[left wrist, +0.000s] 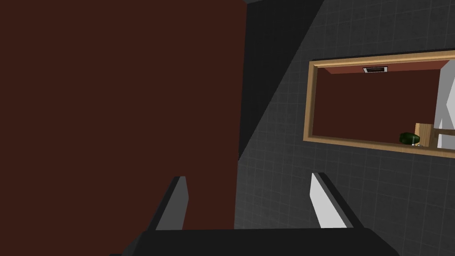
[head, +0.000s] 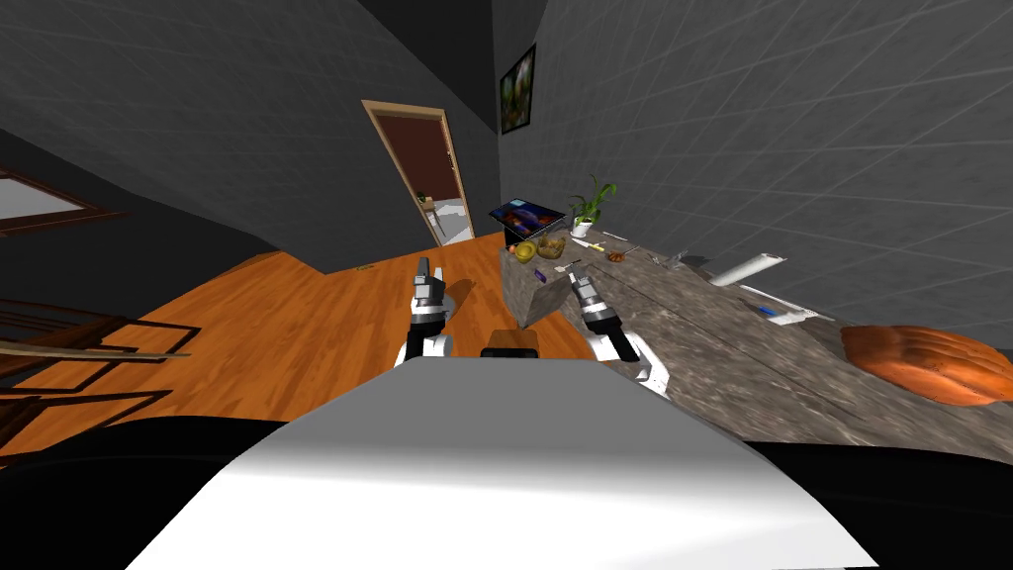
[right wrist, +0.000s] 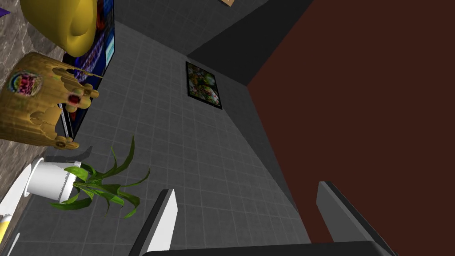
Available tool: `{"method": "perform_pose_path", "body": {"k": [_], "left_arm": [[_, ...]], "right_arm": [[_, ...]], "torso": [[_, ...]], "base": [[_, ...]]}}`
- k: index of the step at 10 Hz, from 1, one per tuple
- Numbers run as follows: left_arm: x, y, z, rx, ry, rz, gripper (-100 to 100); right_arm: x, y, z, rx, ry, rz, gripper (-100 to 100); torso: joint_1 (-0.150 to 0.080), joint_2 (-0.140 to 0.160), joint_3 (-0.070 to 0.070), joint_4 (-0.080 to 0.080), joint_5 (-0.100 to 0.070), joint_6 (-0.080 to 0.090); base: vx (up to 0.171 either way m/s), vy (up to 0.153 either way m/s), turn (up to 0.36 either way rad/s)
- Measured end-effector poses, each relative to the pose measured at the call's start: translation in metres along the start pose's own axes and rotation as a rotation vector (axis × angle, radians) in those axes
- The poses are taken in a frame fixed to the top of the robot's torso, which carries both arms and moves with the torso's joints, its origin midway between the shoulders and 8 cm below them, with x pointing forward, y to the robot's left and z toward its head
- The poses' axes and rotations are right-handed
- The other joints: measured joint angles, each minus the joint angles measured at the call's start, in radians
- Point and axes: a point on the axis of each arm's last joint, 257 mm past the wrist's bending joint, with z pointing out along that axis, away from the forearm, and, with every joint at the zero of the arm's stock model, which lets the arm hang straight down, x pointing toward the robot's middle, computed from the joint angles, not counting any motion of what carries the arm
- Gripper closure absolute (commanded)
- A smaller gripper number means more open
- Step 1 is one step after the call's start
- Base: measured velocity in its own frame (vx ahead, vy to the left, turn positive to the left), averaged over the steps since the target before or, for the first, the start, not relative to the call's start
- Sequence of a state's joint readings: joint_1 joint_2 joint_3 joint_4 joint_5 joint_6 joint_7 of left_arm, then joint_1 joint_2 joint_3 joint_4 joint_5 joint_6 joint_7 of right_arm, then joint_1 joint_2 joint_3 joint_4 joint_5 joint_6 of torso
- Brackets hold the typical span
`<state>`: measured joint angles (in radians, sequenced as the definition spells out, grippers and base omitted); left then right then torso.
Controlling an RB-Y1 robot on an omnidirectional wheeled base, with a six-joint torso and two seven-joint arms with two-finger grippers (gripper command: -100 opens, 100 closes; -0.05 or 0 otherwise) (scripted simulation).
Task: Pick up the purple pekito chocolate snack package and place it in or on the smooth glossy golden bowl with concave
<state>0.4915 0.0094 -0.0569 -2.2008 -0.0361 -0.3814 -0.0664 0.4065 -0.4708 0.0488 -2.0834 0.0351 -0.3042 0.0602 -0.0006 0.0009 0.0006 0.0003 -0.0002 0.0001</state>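
At the far end of the stone-patterned counter (head: pixel 692 336), a small purple package (head: pixel 539 275) lies near the counter's edge. Just beyond it sits a glossy golden bowl (head: pixel 524 251). My right gripper (head: pixel 572 269) hovers open over the counter, short of both and a little to their right. In the right wrist view the gripper (right wrist: pixel 247 189) holds nothing, and the golden bowl (right wrist: pixel 66 22) shows off to one side of it. A purple sliver (right wrist: pixel 2 13) shows at the picture's edge. My left gripper (head: pixel 424 269) is out over the wooden floor, and its wrist view also shows the gripper (left wrist: pixel 247 178) open with nothing in it.
A golden jewelled crown (right wrist: pixel 35 106), a potted plant in a white pot (right wrist: pixel 49 180) and a dark screen (head: pixel 524 215) crowd the counter's far end. Small utensils (head: pixel 594 243) lie mid-counter. An orange pumpkin-like thing (head: pixel 930 361) lies near me. A doorway (head: pixel 425 173) opens beyond the floor.
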Motion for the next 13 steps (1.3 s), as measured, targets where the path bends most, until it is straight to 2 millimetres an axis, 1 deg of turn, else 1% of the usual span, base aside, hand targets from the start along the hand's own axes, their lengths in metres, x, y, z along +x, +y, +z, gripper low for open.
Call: {"method": "perform_pose_path", "body": {"k": [1, 4, 6, 7, 8, 9, 10, 11, 12, 13], "left_arm": [[0.000, 0.000, 0.000, 0.000, 0.000, 0.000, 0], [0.000, 0.000, 0.000, 0.000, 0.000, 0.000, 0], [0.000, 0.000, 0.000, 0.000, 0.000, 0.000, 0], [0.000, 0.000, 0.000, 0.000, 0.000, 0.000, 0], [0.000, 0.000, 0.000, 0.000, 0.000, 0.000, 0], [0.000, 0.000, 0.000, 0.000, 0.000, 0.000, 0], [0.000, 0.000, 0.000, 0.000, 0.000, 0.000, 0], [0.000, 0.000, 0.000, 0.000, 0.000, 0.000, 0], [0.000, 0.000, 0.000, 0.000, 0.000, 0.000, 0], [0.000, 0.000, 0.000, 0.000, 0.000, 0.000, 0]], "right_arm": [[-0.002, -0.014, -0.002, 0.024, 0.024, -0.022, -100], [-0.001, -0.040, -0.006, 0.074, 0.091, -0.084, -100], [-0.004, -0.056, -0.012, 0.112, 0.134, -0.128, -100], [-0.006, -0.070, -0.016, 0.134, 0.156, -0.153, -100], [-0.008, -0.076, -0.017, 0.146, 0.177, -0.175, -100], [-0.011, -0.090, -0.022, 0.174, 0.197, -0.199, -100], [-0.015, -0.096, -0.025, 0.187, 0.217, -0.221, -100], [-0.017, -0.109, -0.028, 0.212, 0.238, -0.246, -100], [-0.022, -0.116, -0.031, 0.226, 0.256, -0.268, -100], [-0.025, -0.118, -0.031, 0.230, 0.266, -0.280, -100]], "torso": [[0.000, 0.000, 0.000, 0.000, 0.000, 0.000], [0.000, 0.000, 0.000, 0.000, 0.000, 0.000], [0.001, 0.000, 0.000, 0.000, 0.000, 0.000], [0.001, -0.001, 0.000, 0.000, 0.000, 0.000], [0.001, -0.001, 0.000, 0.000, 0.000, 0.000], [0.001, -0.001, -0.001, 0.000, 0.000, 0.000], [0.001, -0.001, -0.001, 0.000, 0.000, 0.000], [0.002, -0.002, -0.001, 0.000, 0.000, 0.000], [0.002, -0.002, -0.001, 0.000, 0.000, 0.000], [0.001, -0.001, -0.001, 0.000, 0.000, 0.000]], "base": [[-0.015, -0.003, 0.027], [-0.014, 0.003, 0.047], [-0.011, 0.007, 0.051], [-0.008, 0.009, 0.033], [-0.004, 0.020, 0.053], [-0.002, 0.017, 0.037], [0.006, 0.020, 0.083], [0.008, 0.020, 0.040], [0.003, 0.011, -0.010], [0.009, 0.024, 0.071]]}}
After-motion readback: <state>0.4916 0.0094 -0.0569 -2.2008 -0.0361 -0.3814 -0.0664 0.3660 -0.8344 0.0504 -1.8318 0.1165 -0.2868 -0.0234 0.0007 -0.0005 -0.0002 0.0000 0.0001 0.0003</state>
